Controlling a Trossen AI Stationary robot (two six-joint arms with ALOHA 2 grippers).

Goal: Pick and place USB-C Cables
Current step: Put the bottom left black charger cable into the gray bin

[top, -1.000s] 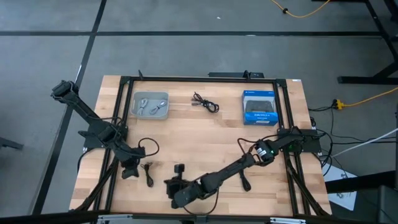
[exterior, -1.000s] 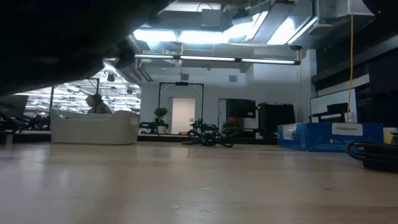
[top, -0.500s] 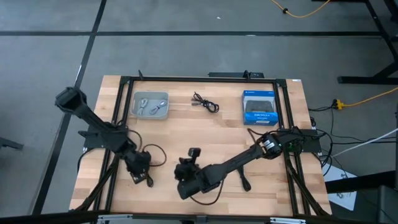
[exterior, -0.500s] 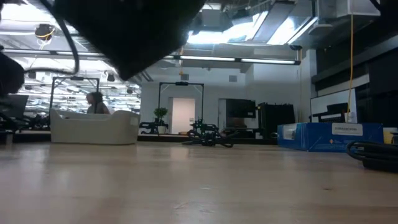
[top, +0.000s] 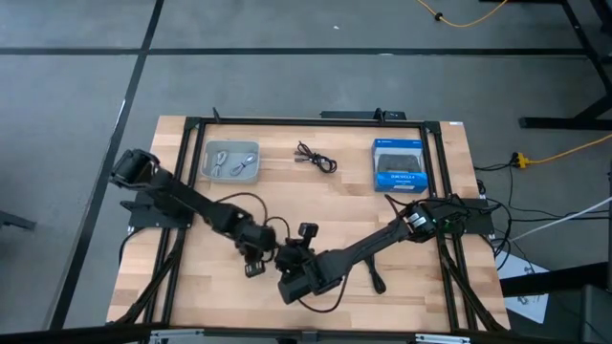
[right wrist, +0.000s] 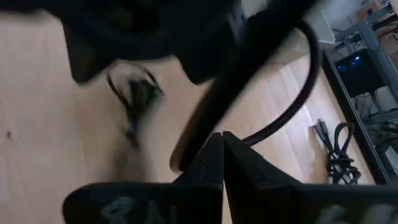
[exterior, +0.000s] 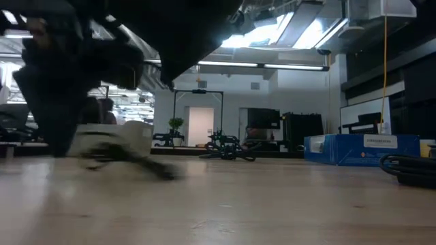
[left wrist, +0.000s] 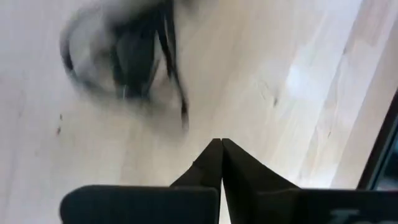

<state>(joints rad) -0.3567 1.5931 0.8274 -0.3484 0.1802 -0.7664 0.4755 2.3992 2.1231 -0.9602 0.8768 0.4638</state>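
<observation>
A black bundled USB-C cable [top: 252, 271] lies on the wood near the table's middle front, blurred in the left wrist view [left wrist: 137, 62] and the low view [exterior: 133, 160]. My left gripper [top: 252, 260] hovers right over it, fingers shut [left wrist: 221, 144], with the cable just beyond their tips. My right gripper [top: 285, 260] is shut [right wrist: 222, 135] close beside it on the right and sees the same cable [right wrist: 134, 93]. The grey tray [top: 232, 161] holds silver-grey cables. Another black cable [top: 316, 158] rests at the far middle, and one more [top: 375, 277] by the right arm. My left gripper is shut with nothing between its fingertips [left wrist: 211, 155]. The black cable [left wrist: 137, 62] shows just beyond them on the table. I cannot tell whether the gripper touches it.
The blue box [top: 399, 164] lies flat at the far right of the table [top: 287, 205]. The two arms nearly meet at the middle front. In the low view the box [exterior: 361, 148] and a black cable [exterior: 409, 169] sit on the right. A person shows far behind.
My left arm has swung quickly from the near left corner toward the table's middle, close to my right gripper. The black cable that lay at the near left now shows farther right, under the left gripper. My right gripper has drawn a little away from the near edge.
</observation>
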